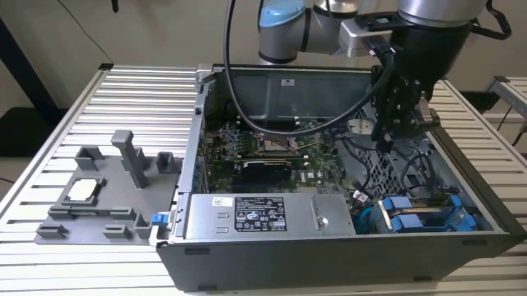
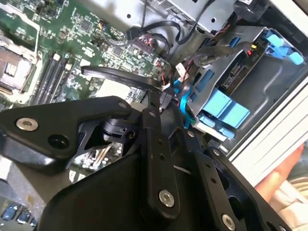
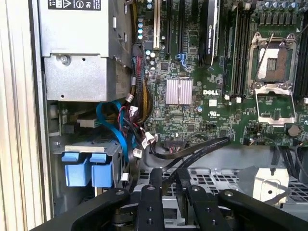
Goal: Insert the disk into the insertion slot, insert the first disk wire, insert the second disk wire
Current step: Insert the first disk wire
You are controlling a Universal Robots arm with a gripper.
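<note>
The disk (image 1: 414, 221), in its blue carrier, sits inside the insertion slot (image 1: 463, 209) of the grey drive cage, at the open case's corner on the exterior view's right. Both wrist views show its blue tabs (image 3: 86, 171) (image 2: 224, 108). My black gripper (image 1: 385, 143) hangs inside the case above the perforated floor, back from the cage. Its fingers (image 3: 156, 180) stand close together. A flat black wire (image 3: 197, 150) runs from the cable bunch into the gap between them; this wire (image 2: 120, 77) ends at the fingertip in the second wrist view.
A grey labelled power-supply box (image 1: 272, 214) lies beside the cage. The green motherboard (image 1: 263, 161) covers the case floor. Blue and black cables (image 3: 118, 132) bunch between the box and the cage. A grey fixture plate (image 1: 107, 191) lies on the slatted table at the exterior view's left.
</note>
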